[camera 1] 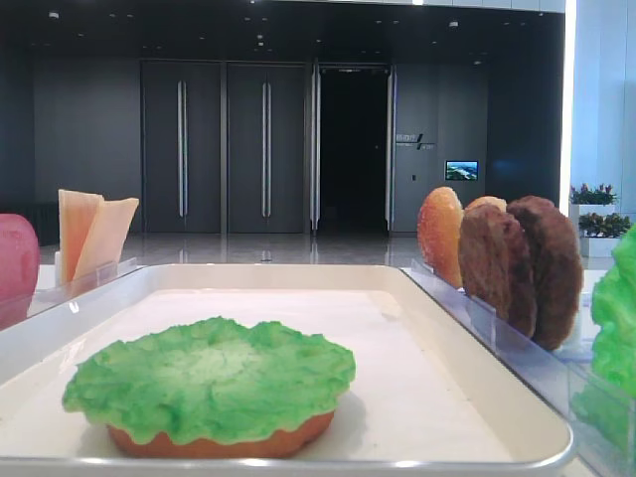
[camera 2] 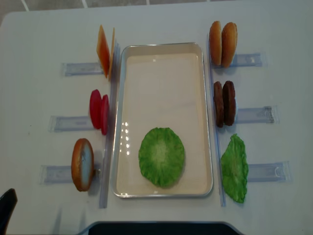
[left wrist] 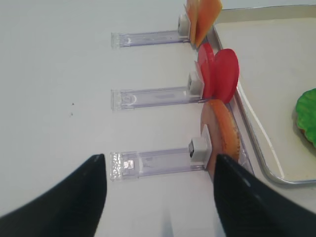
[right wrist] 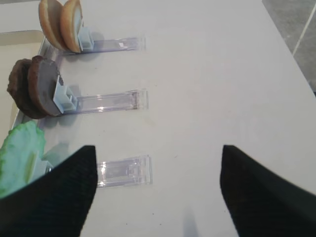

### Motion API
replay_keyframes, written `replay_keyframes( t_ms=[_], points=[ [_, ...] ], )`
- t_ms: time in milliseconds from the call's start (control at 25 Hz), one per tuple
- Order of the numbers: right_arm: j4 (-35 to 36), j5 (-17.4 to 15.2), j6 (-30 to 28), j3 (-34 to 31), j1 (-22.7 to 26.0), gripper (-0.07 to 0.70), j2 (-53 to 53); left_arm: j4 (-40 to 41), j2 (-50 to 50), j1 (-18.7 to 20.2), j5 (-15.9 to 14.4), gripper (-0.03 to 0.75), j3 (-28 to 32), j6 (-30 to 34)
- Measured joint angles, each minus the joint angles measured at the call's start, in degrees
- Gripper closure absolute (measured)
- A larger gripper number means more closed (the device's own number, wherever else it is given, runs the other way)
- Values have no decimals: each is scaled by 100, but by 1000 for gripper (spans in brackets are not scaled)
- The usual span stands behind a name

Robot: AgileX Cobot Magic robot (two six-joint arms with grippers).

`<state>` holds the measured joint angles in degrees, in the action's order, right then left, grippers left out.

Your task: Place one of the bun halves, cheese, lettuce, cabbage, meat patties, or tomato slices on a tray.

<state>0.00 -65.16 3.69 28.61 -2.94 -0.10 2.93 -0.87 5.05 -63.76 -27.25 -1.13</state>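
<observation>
Everything is placed here against the tray (camera 2: pixel 164 58), which lies lengthwise in the middle of the white table (camera 2: pixel 44 39).

Left of the tray stand three clear holders (camera 2: pixel 66 121) in a column. The far one props the cheese (camera 2: pixel 104 51) slices upright, just beside the tray's far left corner. The middle one carries two tomato slices (camera 2: pixel 99 111) on edge, close against the tray's left rim. The near one holds a single bun half (camera 2: pixel 82 164) on edge, by the tray's near left corner. The left gripper (left wrist: pixel 158 197) hangs over the table left of the tray, above that near holder; its two dark fingers (left wrist: pixel 74 197) stand wide apart with nothing between them.

Inside the tray, toward its near end, a lettuce (camera 2: pixel 161 156) leaf lies flat on top of a bun half (camera 1: pixel 219 437), whose orange-brown edge shows beneath the green.

Right of the tray, a pair of bun halves (camera 2: pixel 222 43) stands on edge at the far right corner. Two meat patties (camera 2: pixel 224 103) stand together beside the right rim at mid-length. A second lettuce leaf (camera 2: pixel 234 169) leans by the near right corner. The right gripper (right wrist: pixel 158 192) hovers over the table right of the tray, near that leaf's holder (right wrist: pixel 123 171), fingers (right wrist: pixel 261 197) spread wide and holding nothing.
</observation>
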Motion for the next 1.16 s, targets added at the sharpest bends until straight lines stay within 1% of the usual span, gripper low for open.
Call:
replay_keyframes(
  t_ms=[1160],
  points=[
    [0,0,0,-13,0,107,-34,0,0,0,0,199,0,0]
  ],
)
